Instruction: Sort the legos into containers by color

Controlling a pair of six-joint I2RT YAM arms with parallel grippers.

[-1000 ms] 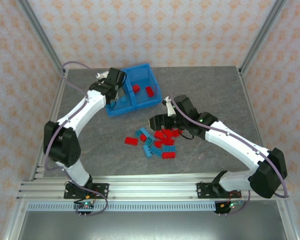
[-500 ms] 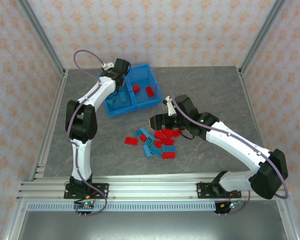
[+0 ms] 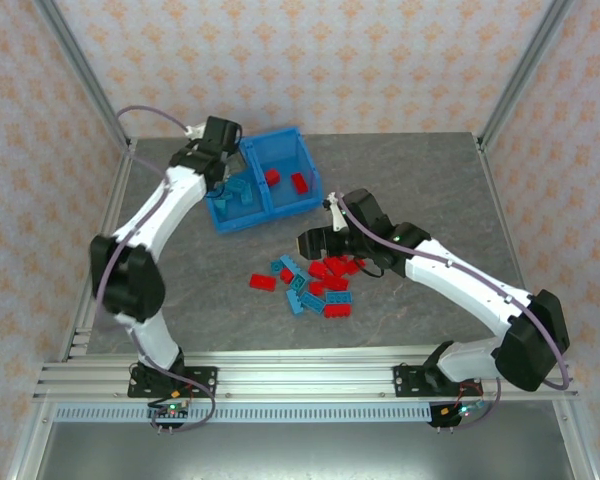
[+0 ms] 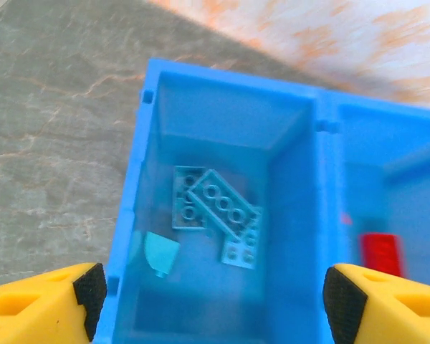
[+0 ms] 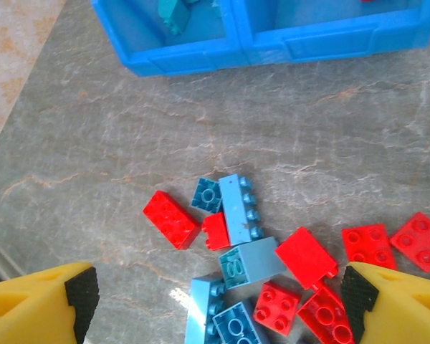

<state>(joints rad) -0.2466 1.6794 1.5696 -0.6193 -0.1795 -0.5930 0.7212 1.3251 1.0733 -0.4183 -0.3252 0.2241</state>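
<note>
Blue translucent bin (image 3: 265, 218) sat toward the far edge of the table (image 3: 430, 180), left of centre, with a middle wall (image 4: 328, 215) splitting it in two. The left compartment (image 4: 222, 118) held teal legos (image 4: 218, 208), a few flat ones overlapping, two with their hollow undersides up. The right compartment (image 3: 292, 160) held red legos (image 3: 300, 182). The left tool (image 4: 215, 307) hung over the left compartment, fingers spread wide, nothing between them. The other bricks lay in a loose pile (image 3: 318, 282) near the table's middle, red and teal mixed and touching, some tilted onto neighbours. One red brick (image 3: 262, 282) lay at the pile's left side. The right tool (image 5: 218, 304) hovered over the pile's far side, fingers spread, empty. The bin's front wall stood between the pile and the compartments.
</note>
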